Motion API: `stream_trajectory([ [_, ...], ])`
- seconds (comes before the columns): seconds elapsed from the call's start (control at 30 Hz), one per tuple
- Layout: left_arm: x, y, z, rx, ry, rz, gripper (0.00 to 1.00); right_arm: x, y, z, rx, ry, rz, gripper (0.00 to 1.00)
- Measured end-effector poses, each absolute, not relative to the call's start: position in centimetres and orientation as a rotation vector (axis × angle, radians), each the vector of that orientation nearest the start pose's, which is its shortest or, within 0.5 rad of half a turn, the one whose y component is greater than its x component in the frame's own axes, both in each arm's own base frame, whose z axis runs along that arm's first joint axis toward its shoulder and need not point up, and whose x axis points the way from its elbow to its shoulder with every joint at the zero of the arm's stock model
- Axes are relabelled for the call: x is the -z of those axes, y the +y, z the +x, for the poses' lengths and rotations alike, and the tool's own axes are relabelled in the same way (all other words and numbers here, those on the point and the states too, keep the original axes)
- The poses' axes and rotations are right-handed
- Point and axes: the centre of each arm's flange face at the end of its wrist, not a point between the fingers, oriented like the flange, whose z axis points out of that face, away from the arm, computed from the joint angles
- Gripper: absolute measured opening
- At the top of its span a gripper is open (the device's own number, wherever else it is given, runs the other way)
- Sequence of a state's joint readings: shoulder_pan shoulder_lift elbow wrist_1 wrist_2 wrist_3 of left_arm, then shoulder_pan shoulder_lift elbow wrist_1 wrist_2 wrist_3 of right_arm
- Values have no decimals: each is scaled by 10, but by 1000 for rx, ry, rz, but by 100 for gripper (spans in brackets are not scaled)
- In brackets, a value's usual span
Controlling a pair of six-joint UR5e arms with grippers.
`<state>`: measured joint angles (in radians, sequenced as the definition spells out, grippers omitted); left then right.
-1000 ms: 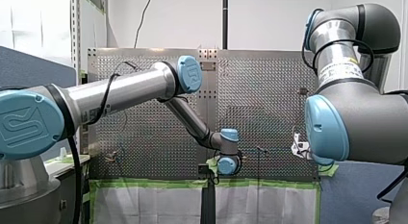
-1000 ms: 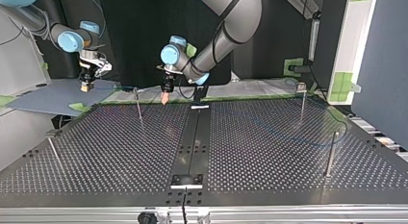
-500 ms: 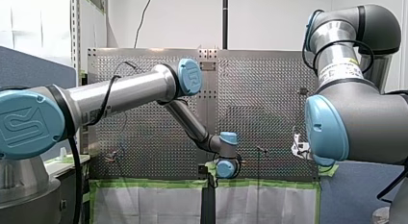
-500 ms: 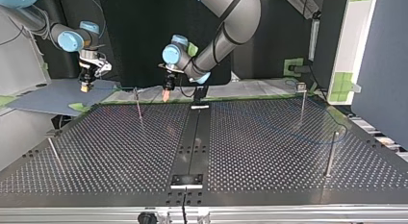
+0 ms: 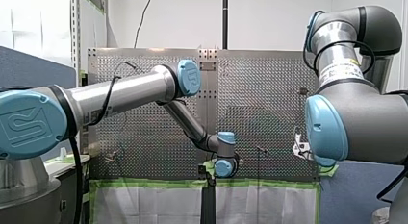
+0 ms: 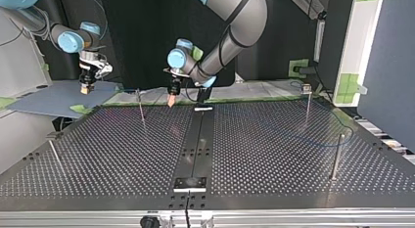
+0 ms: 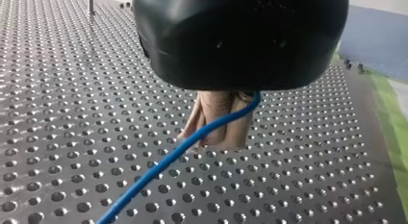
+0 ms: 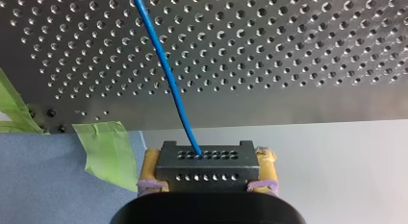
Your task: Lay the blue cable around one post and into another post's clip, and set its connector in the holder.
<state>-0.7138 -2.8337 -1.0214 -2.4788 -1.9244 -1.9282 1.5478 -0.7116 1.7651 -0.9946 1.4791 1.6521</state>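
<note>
1. Left wrist view: our left jaws are closed, their beige pads [image 7: 214, 106] pinching the thin blue cable [image 7: 166, 162], which trails away low over the perforated metal table [image 7: 57, 113].
2. Right wrist view: our right jaws, with yellow pads [image 8: 150, 167], clamp the black rectangular connector block [image 8: 206, 165]. The cable leaves the block's face and runs out over the table's edge, past a strip of green tape [image 8: 108, 152].
3. Top view: the right jaws hang off the table at about ten o'clock. The left jaws are just above the far edge near twelve o'clock, with a thin metal post [image 6: 141, 106] between the two.
4. A faint blue run also curves across the table toward three o'clock, near a far post [image 6: 307, 103] and a nearer post [image 6: 336, 157]. We cannot tell whether it sits around either, or in a clip.
5. Our judgement: the routing is midway at best. The connector is in the air, not in any holder, and we cannot pick out the holder for certain.
6. Left to do, as we read it: wrapping a post, pressing into a clip, seating the connector.
</note>
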Motion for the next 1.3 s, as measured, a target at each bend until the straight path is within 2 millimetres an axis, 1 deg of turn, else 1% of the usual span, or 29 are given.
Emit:
stream_trajectory([
  [0.13,68,-592,535,539,1642,15,3,4,-616,127,-1296,-1283,1255,0],
  [0.4,60,-592,546,539,1633,8,3,0,-624,122,-1298,-1280,1238,0],
  [0.7,62,-590,544,528,1658,22,3,-2,-628,121,-1303,-1289,1231,0],
  [0.73,63,-589,543,528,1662,24,5,-2,-628,121,-1305,-1294,1230,0],
  [0.77,65,-588,542,530,1667,27,11,-2,-628,120,-1306,-1301,1229,0],
  [0.8,66,-588,541,532,1671,31,11,-1,-627,120,-1307,-1312,1228,0],
  [0.87,69,-587,539,541,1680,39,35,0,-626,119,-1306,-1330,1226,0],
  [0.9,71,-586,538,546,1685,40,35,0,-626,119,-1307,-1340,1221,0],
  [0.93,72,-585,538,551,1689,41,52,0,-626,119,-1309,-1347,1217,0],
  [0.97,74,-583,537,556,1694,44,82,0,-626,120,-1313,-1352,1211,0],
  [1.0,75,-582,536,560,1698,48,82,0,-626,120,-1320,-1359,1204,0],
  [1.03,76,-582,536,564,1700,52,100,0,-626,121,-1326,-1363,1198,0],
  [1.13,72,-583,535,580,1702,67,100,0,-626,122,-1343,-1373,1185,0],
  [1.3,47,-590,530,567,1702,85,100,-1,-626,126,-1374,-1379,1175,0],
])
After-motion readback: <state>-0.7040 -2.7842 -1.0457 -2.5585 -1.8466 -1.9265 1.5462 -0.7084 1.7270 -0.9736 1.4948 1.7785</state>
